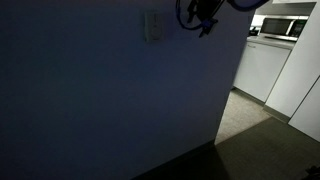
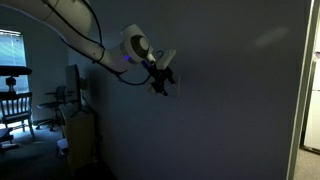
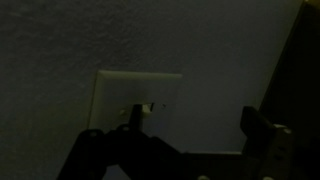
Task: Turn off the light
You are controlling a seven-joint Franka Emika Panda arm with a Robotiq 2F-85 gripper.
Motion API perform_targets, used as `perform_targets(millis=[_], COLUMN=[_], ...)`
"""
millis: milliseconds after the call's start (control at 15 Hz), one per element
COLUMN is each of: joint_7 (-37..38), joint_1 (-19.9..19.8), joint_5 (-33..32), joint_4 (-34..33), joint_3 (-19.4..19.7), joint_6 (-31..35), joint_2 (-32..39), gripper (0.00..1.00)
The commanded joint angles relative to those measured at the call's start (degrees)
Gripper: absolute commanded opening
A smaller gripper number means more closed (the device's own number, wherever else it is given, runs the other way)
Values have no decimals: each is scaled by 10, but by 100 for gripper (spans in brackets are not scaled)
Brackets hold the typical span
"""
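Observation:
The room is dark. A white light switch plate (image 1: 152,25) sits high on the wall; it also shows in the wrist view (image 3: 135,92) with its small toggle (image 3: 146,107). My gripper (image 3: 190,125) is open. One finger lies over the lower part of the plate, its tip at the toggle; the other finger is off to the right on bare wall. In both exterior views the gripper (image 1: 203,18) (image 2: 160,78) hangs close to the wall beside the switch, which shows just right of the gripper in the exterior view that shows the arm.
The wall ends at a corner (image 1: 232,80), beyond which is a lit kitchen with white cabinets (image 1: 265,65). A chair (image 2: 14,105) and a low cabinet (image 2: 80,135) stand by a window, below the arm (image 2: 75,30).

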State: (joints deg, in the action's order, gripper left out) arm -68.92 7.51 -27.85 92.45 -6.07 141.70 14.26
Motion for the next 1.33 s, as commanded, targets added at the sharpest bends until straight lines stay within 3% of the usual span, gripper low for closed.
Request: perform_targets(millis=[0, 600, 1267], joint_7=[-16, -42, -13], joint_1=[-13, -30, -16], joint_5=[27, 145, 130], joint_4=[6, 22, 42], joint_3=[-1, -14, -7], joint_6=[15, 22, 2], joint_2=[12, 55, 18], gripper=[100, 100, 100])
